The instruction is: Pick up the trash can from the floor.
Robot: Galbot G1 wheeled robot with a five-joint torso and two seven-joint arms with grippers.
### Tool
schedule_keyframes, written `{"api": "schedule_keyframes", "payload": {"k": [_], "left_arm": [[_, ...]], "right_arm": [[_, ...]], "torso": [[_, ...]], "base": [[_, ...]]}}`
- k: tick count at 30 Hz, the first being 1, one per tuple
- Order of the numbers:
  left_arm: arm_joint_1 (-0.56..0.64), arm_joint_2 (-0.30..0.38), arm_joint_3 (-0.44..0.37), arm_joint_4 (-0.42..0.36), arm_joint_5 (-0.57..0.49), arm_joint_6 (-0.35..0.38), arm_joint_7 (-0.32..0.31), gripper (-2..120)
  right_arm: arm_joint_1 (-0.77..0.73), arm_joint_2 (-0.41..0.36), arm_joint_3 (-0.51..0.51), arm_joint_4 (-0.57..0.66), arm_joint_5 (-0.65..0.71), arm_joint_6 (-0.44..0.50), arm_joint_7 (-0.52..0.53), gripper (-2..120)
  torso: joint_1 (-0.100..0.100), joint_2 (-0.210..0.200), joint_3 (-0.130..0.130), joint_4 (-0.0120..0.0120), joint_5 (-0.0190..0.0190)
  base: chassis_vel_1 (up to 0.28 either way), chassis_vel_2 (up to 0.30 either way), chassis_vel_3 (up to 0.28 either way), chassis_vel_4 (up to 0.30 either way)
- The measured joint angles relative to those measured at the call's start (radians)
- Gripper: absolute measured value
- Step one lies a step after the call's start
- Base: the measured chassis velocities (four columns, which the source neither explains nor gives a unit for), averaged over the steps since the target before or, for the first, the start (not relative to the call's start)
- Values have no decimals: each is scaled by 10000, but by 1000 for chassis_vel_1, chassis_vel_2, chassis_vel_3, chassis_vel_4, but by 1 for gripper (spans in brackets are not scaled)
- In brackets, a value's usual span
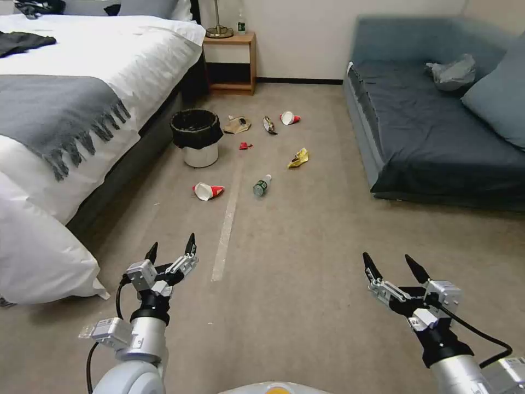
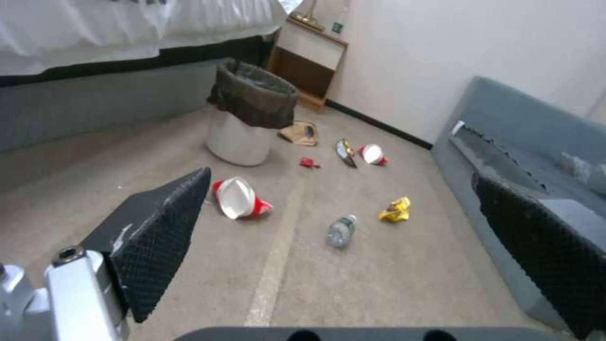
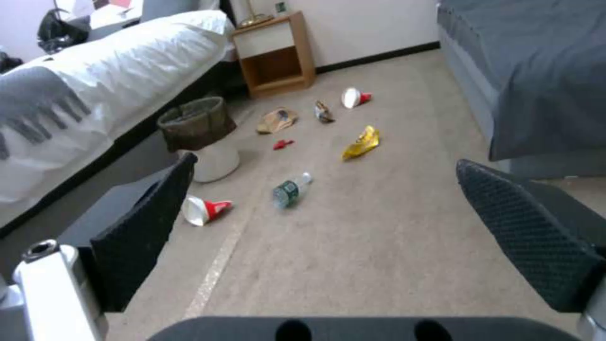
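Note:
The trash can (image 1: 198,138), a small round white bin with a black bag over its rim, stands upright on the carpeted floor (image 1: 306,262) beside the bed. It also appears in the left wrist view (image 2: 247,113) and the right wrist view (image 3: 202,137). My left gripper (image 1: 171,249) hovers open low in the head view, well short of the can. My right gripper (image 1: 395,266) is open too, far to the right. Nothing is between either pair of fingers.
A bed (image 1: 82,98) runs along the left, a blue sofa (image 1: 437,126) along the right, a nightstand (image 1: 229,60) at the back. Litter lies in front of the can and to its right: paper cups (image 1: 208,191), a bottle (image 1: 262,186), a yellow wrapper (image 1: 298,158). A pale tape strip (image 1: 225,230) runs up the carpet.

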Motion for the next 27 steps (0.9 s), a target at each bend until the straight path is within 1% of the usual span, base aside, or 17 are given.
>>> {"api": "schedule_keyframes", "payload": {"k": [21,27], "left_arm": [[20,-16,28,-33,5,-12,35,100],[10,-8,37,-33,6,-60,163,100]], "right_arm": [[29,33,-27,25,243,50,-182,100],[43,47,-12,75,261,52,-198,100]], "torso": [[-1,0,1,1,-1],[0,0,1,1,-1]], "base": [[56,54,50,51],[6,8,10,6]]}}
